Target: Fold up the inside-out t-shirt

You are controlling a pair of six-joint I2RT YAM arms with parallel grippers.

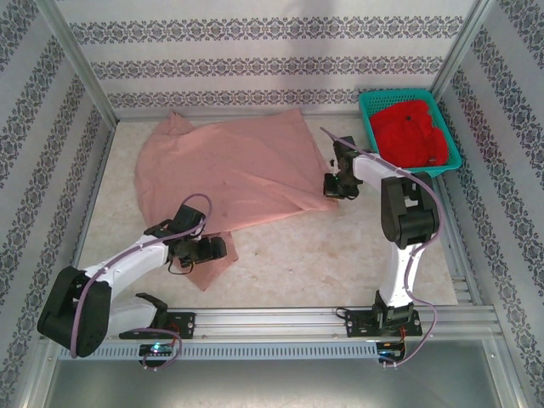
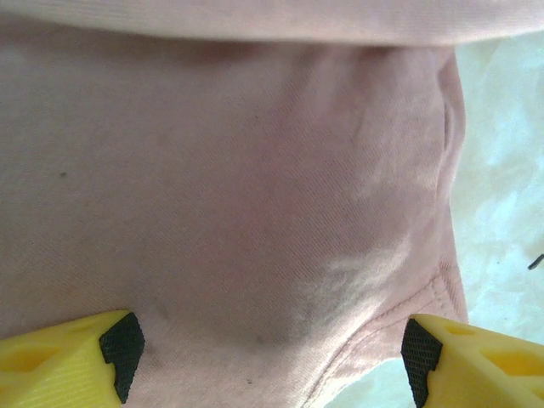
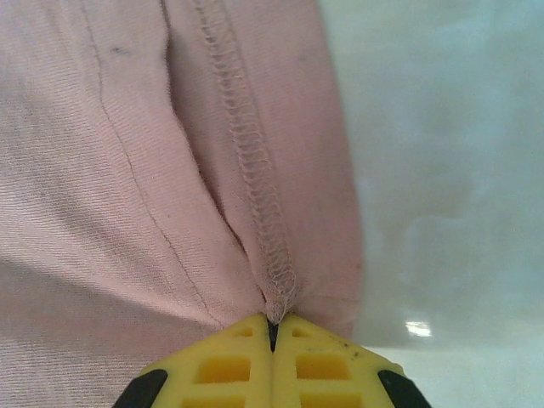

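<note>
Pinching the stitched hem of the inside-out t-shirt (image 1: 238, 170), the right fingers (image 1: 331, 188) are pressed together on the cloth. Its overlocked seam runs straight away from their tips, and bare tabletop (image 1: 323, 255) lies just to their right. The left fingers (image 1: 217, 249) stand wide apart over a near corner of the shirt, with cloth spread between and ahead of them, gripping nothing. The shirt lies spread on the tabletop between both pairs of fingers. A teal basket (image 1: 367, 106) holding a red garment (image 1: 412, 136) sits beyond the right fingers.
</note>
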